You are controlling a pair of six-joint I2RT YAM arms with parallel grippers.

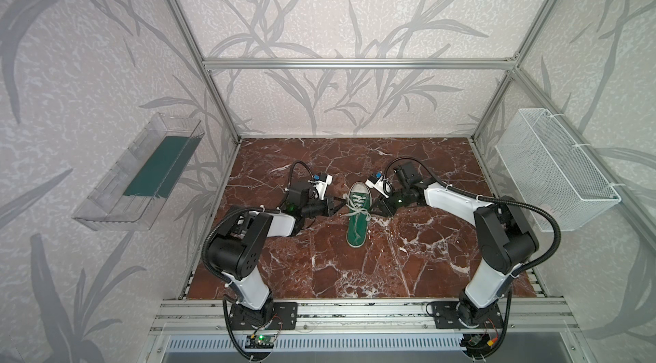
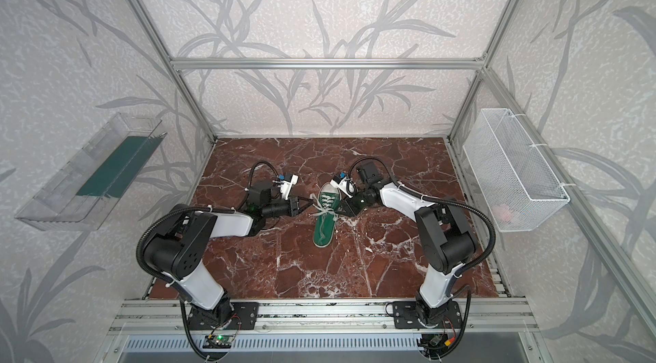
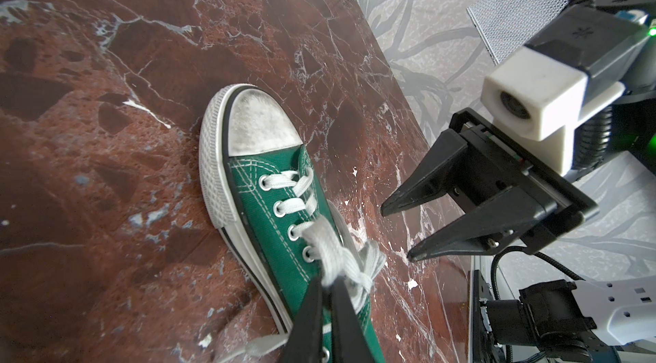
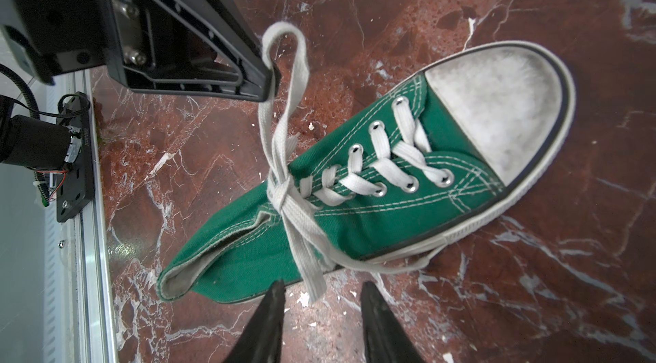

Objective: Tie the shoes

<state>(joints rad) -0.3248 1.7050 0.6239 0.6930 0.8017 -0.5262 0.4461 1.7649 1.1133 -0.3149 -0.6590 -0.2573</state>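
Note:
The shoe point(image 1: 358, 217) is a green canvas sneaker with a white toe cap, lying on the red marble tabletop point(image 1: 355, 272), toe toward the back wall; it also shows in the other top view point(image 2: 326, 217). Its white laces cross in a knot point(image 4: 284, 194) over the tongue. My left gripper point(image 3: 330, 281) is shut on a lace loop point(image 4: 284, 33) pulled out to the shoe's left side. My right gripper point(image 4: 323, 288) stands open just off the shoe's right side. A flat lace end point(image 4: 312, 272) hangs just short of its gap, untouched.
A white wire basket point(image 1: 553, 169) hangs on the right wall. On the left wall hangs a clear plastic tray point(image 1: 138, 173). An aluminium rail point(image 1: 355, 311) runs along the table's front edge, carrying both arm bases.

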